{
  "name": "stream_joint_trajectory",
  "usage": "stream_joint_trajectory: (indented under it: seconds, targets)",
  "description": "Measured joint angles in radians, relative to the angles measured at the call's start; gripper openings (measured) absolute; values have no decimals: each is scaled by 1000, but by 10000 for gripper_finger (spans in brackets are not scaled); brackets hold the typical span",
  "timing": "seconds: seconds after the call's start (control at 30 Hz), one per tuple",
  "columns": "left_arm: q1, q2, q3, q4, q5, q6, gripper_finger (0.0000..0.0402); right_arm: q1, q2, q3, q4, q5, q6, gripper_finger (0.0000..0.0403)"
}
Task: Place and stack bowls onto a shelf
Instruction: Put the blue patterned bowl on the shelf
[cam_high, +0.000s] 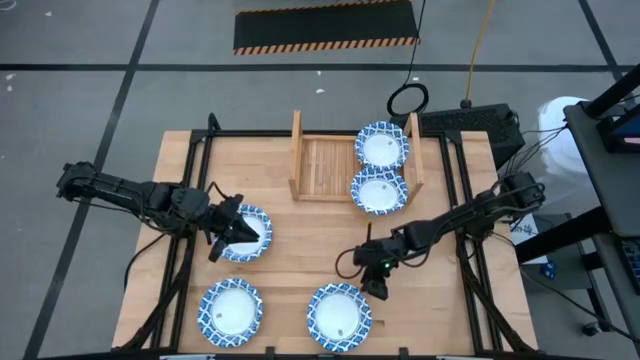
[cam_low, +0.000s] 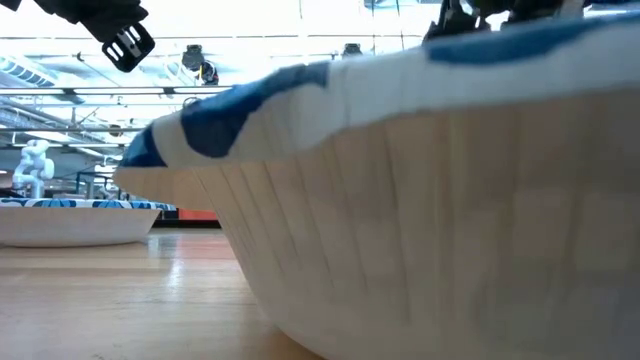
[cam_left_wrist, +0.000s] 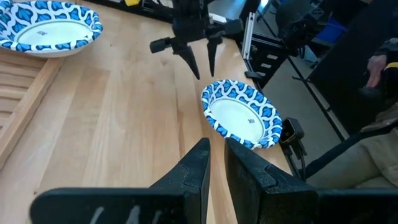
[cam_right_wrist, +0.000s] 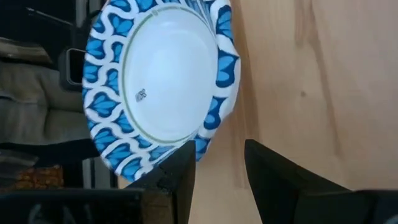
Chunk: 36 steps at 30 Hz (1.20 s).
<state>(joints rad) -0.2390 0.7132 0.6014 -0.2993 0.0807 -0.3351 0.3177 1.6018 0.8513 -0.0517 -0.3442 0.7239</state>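
Observation:
Three blue-and-white rimmed bowls rest on their bases on the wooden table: one at the left (cam_high: 243, 232), one near left (cam_high: 231, 308), one near right (cam_high: 339, 314). Two more (cam_high: 381, 146) (cam_high: 378, 190) sit on the right half of the slatted shelf (cam_high: 322, 165). My left gripper (cam_high: 222, 238) hovers over the left bowl, open by a narrow gap (cam_left_wrist: 216, 155), holding nothing. My right gripper (cam_high: 378, 285) is open (cam_right_wrist: 219, 165) at the far-right rim of the near-right bowl (cam_right_wrist: 165, 81). My right gripper has one finger (cam_right_wrist: 180, 177) right at the rim (cam_right_wrist: 202, 146) of the near-right bowl, the other finger over bare table beside it. Whether the finger touches the rim, I cannot tell. The bowl sits flat on the table.
The shelf's left half shows bare slats between its upright side boards. Black frame rails (cam_high: 195, 200) run along the table's left and right sides. In the low view the near-right bowl's wall (cam_low: 450, 200) fills the picture. A person (cam_left_wrist: 379, 68) is beyond the table's near edge.

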Motion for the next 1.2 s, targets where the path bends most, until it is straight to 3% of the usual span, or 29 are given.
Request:
stream_joint_trajectory:
  seconds: [0.3, 0.53, 0.93, 1.2]
  targets:
    - [-6, 0, 0, -18, 0, -3, 53, 39, 89, 0, 199, 7, 98, 130]
    - [-27, 0, 0, -20, 0, -5, 53, 69, 152, 0, 220, 3, 129, 130]
    - [-33, 0, 0, -19, 0, -7, 53, 70, 151, 0, 339, 32, 132, 127]
    - [-33, 0, 0, -19, 0, -8, 53, 68, 151, 0, 359, 31, 127, 56]
